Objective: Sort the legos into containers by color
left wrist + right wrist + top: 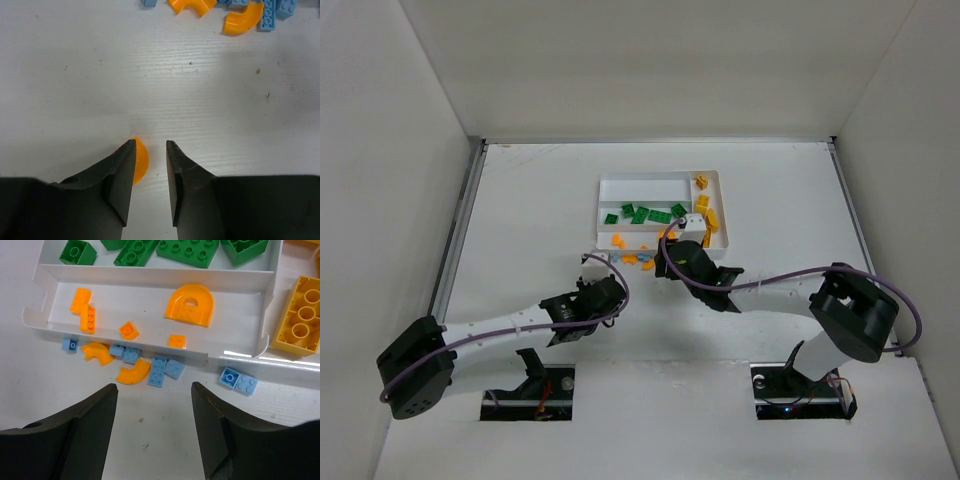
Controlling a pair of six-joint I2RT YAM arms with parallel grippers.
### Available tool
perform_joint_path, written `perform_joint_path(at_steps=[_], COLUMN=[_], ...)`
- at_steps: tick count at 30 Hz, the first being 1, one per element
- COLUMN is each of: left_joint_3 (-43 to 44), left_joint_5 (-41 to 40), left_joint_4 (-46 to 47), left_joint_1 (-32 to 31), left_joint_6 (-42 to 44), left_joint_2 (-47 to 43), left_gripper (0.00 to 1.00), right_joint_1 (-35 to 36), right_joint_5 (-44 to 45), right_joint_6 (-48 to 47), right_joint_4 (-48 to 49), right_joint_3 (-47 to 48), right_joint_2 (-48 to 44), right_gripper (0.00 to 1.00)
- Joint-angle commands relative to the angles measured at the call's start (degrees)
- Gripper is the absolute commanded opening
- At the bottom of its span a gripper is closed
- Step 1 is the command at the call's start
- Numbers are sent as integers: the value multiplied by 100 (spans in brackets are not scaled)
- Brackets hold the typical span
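Rt claw (pixel 154 386) agape nr tray (pixel 235 320); blue/orange legos (pixel 159 371) just outside, maybe touching rim.

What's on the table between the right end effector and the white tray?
Loose light blue legos and two curved orange pieces, seen in the right wrist view.

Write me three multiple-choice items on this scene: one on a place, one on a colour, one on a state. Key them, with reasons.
1. Where do the light blue legos lie? A) in the green slot B) on the table outside the tray C) between the right fingers
2. What colour fills the tray slot nearest the right wrist camera? A) orange B) green C) yellow
3. How does the right gripper stand? A) shut on a yellow brick B) open, empty C) shut, empty
Key: 1 B, they lie outside its near wall; 2 A, only orange legos lie there; 3 B, bare table shows between its jaws.
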Motion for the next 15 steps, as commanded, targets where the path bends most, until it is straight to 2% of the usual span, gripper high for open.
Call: perform_joint_path(at_steps=[1,6,15], left_joint_3=[199,120,111], left_joint_5=[-45,-247,-89], left_joint_4=[-308,-457,-195], left_joint_1=[-45,-1,-71], left_joint_6=[-92,-197,-207], left_joint_2=[99,64,626], left_gripper=[30,35,32], right_joint_1=[44,88,80], right_joint_5=[120,129,129], right_joint_6=[156,183,209], right_joint_4=[321,329,382], right_joint_3=[-62,-71,-168], right_joint_2=[-187,-161,-275], right_gripper=[67,67,67])
